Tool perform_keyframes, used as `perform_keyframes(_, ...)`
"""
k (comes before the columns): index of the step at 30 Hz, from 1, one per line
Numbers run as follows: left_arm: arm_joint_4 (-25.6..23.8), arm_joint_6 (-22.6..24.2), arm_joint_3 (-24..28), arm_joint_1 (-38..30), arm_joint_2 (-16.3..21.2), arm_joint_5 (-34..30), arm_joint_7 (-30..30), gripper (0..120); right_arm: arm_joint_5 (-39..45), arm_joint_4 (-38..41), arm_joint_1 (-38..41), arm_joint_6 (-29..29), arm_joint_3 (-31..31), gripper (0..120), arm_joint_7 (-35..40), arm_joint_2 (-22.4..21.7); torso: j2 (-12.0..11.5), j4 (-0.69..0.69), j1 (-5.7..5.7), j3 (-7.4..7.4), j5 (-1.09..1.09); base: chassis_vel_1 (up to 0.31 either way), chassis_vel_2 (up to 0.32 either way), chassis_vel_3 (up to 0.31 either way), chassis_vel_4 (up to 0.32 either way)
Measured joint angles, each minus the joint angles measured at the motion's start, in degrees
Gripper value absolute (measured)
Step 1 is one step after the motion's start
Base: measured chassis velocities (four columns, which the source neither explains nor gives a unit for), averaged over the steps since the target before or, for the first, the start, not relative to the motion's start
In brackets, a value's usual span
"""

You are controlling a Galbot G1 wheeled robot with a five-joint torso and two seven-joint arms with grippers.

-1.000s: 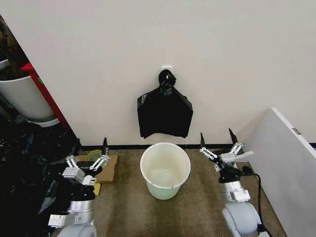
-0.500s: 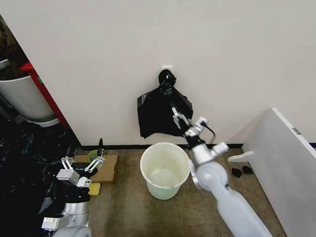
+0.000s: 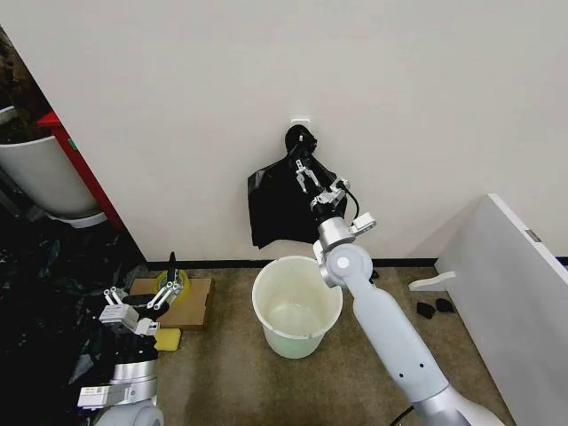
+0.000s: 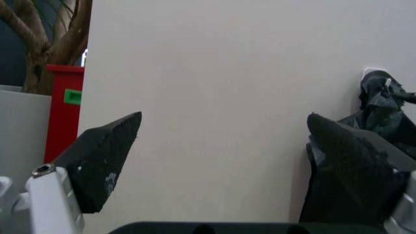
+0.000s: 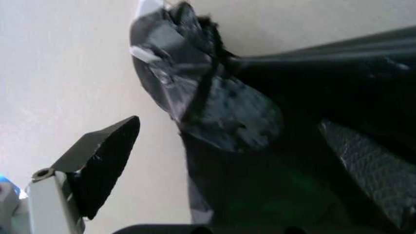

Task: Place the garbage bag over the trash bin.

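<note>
The trash bin [image 3: 299, 341], a cream-white bucket, stands open on the brown floor against the wall. Above it a fan-shaped bundle of black bags [image 3: 284, 213] hangs by its knot [image 5: 188, 63] from a white wall hook [image 3: 300, 122]. The garbage bag itself, as a single loose bag, is out of view. My right gripper [image 3: 306, 175] is raised to the bundle just below the knot, open, its fingers spread on either side of the black plastic [image 5: 227, 122]. My left gripper [image 3: 142, 286] waits low at the left, open and holding nothing [image 4: 222, 119].
A grey-white planter pot [image 3: 40, 177] and a red cabinet [image 3: 84, 169] stand at the far left, with black plastic sheeting [image 3: 44, 302] on the floor below. A cardboard piece with tape rolls [image 3: 191, 302] lies left of the bin. A white panel [image 3: 510, 293] bounds the right.
My right arm swung up from low at the right, across the bin, to the hanging bundle near its knot. The left gripper sank slightly.
</note>
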Motion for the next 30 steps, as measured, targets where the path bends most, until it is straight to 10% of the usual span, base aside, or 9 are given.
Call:
perform_keyframes(11,1.2,-0.2,0.2,-0.5,0.0,0.5,-0.2,100,-1.1,-1.1,-0.1,0.2,0.7,90,-0.9,0.6,0.0,0.0,0.0,0.0,0.0,0.0,0.0,0.0,0.0)
perform_keyframes(30,2.2,-0.9,0.3,0.1,-0.4,1.8,-0.8,100,-1.9,-0.9,0.2,1.3,1.1,21,-2.5,0.8,0.0,0.01,-0.01,0.0,0.0,0.0,0.0,0.0,0.0)
